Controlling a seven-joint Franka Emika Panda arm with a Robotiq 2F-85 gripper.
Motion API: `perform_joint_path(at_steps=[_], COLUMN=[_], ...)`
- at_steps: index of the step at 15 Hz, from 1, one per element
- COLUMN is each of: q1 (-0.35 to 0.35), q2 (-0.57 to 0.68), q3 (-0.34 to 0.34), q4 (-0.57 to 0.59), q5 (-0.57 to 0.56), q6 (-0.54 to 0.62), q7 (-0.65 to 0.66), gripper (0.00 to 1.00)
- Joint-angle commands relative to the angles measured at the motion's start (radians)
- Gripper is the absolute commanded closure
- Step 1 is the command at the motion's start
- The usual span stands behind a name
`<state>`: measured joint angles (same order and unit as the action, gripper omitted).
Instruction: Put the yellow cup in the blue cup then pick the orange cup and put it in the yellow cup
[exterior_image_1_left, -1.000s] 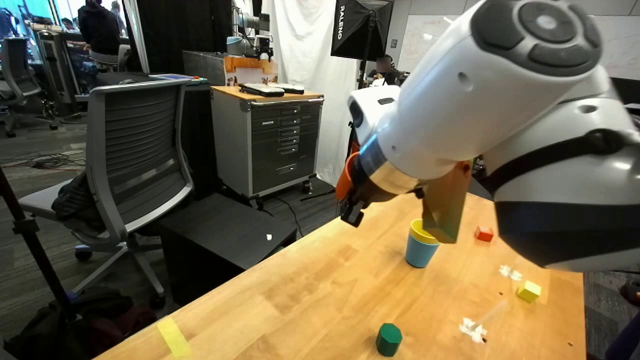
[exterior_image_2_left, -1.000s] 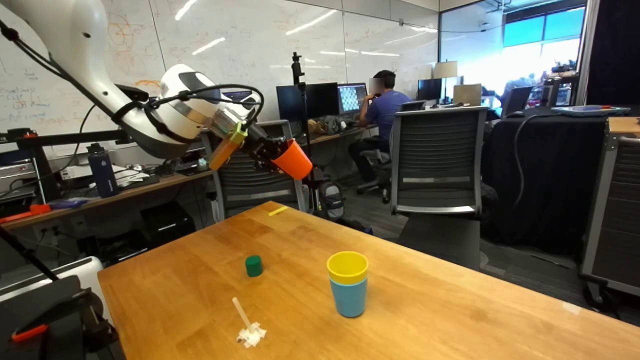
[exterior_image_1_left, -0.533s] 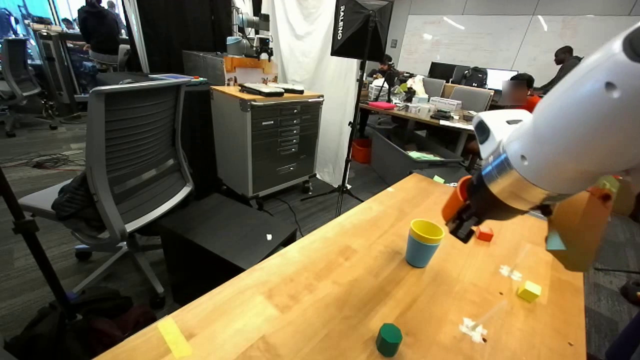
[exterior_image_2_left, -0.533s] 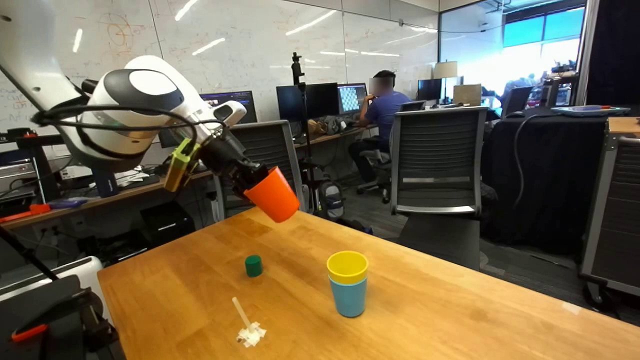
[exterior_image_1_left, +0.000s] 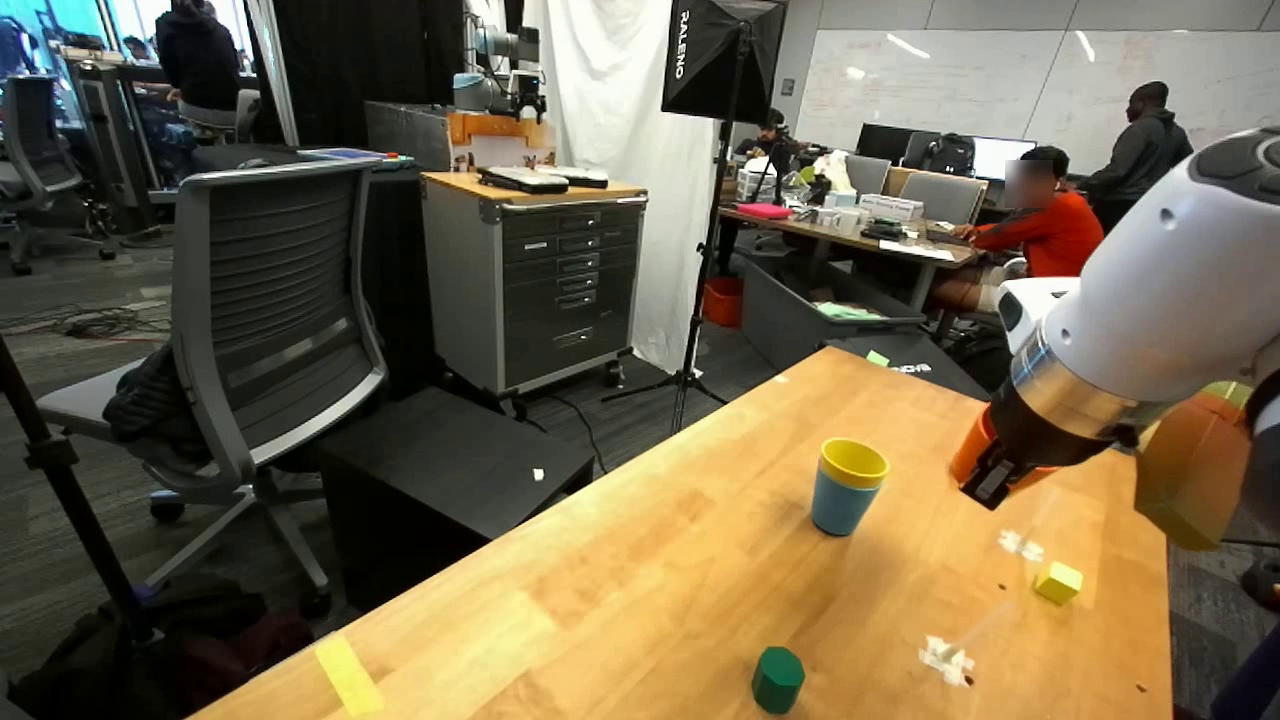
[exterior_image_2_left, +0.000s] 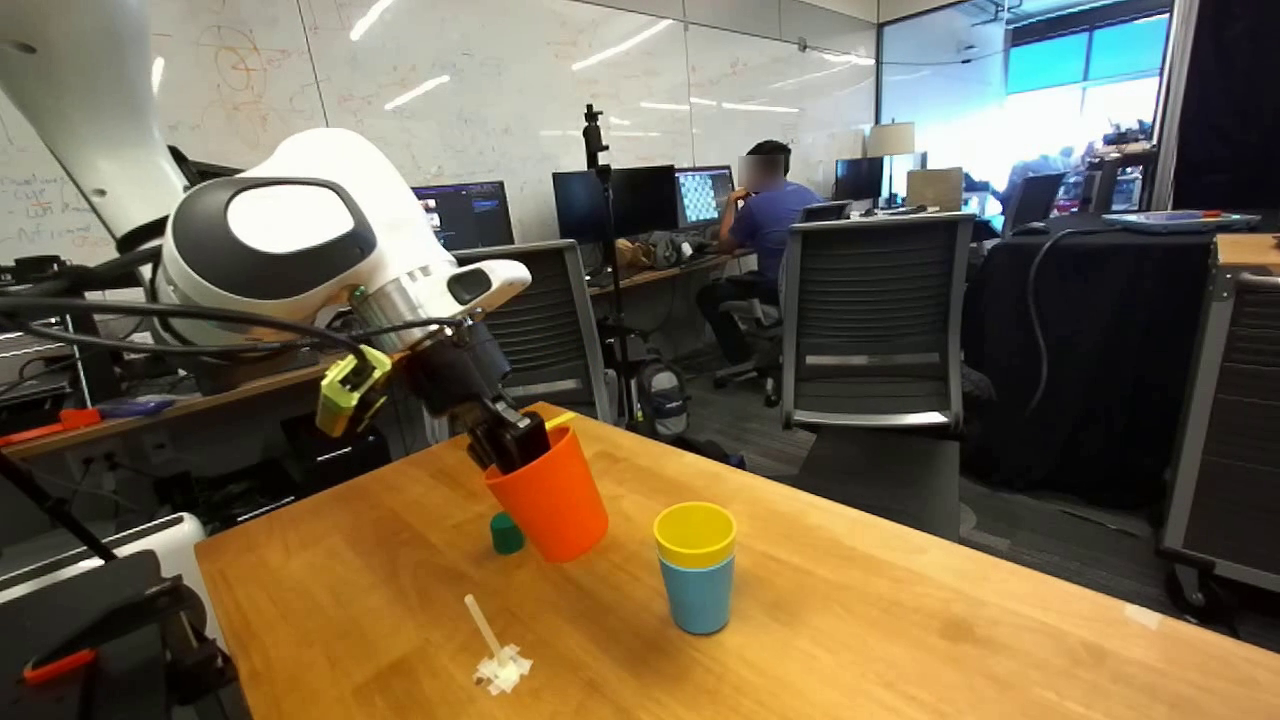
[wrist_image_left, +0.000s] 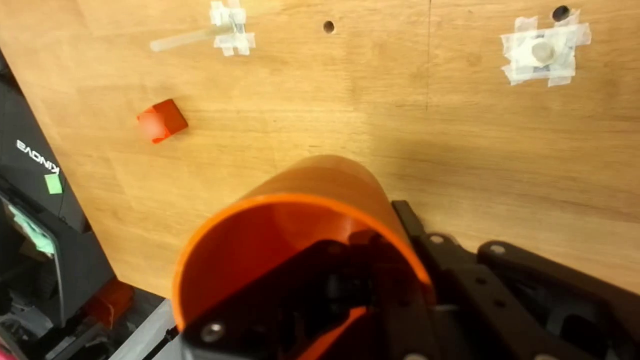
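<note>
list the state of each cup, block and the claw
Black claw: shut on the wall of the orange tapered plastic cup.
Orange cup: tilted, held above the wooden table.
Light-blue round plastic cup: upright on the table.
Yellow round plastic cup: upright, nested in the light-blue cup.
Short dark green block: standing on the table.
Small yellow block: on the table.
Small red block: on the table.

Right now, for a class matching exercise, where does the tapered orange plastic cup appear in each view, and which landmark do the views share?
In an exterior view: the orange cup, right side, partly hidden by the jaws gripping it.
In an exterior view: the orange cup, left of and below centre, tilted.
Wrist view: the orange cup, lower middle, open end facing the camera.
Shared landmark: light-brown wooden tabletop, visible in all three.
</note>
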<state>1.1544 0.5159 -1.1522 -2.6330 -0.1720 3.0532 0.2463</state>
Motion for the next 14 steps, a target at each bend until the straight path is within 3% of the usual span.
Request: perform_joint_path(at_steps=[1, 7, 14], q1=[-0.148, -0.437, -0.678], q2=[-0.032, 0.010, 0.037], q3=[0.130, 0.409, 0.612], q4=[0.092, 0.281, 0.463], q5=[0.039, 0.018, -0.044], q6=[-0.050, -0.112, -0.234], q7=[-0.067, -0.063, -0.028], gripper=[0.99, 0.99, 0.99])
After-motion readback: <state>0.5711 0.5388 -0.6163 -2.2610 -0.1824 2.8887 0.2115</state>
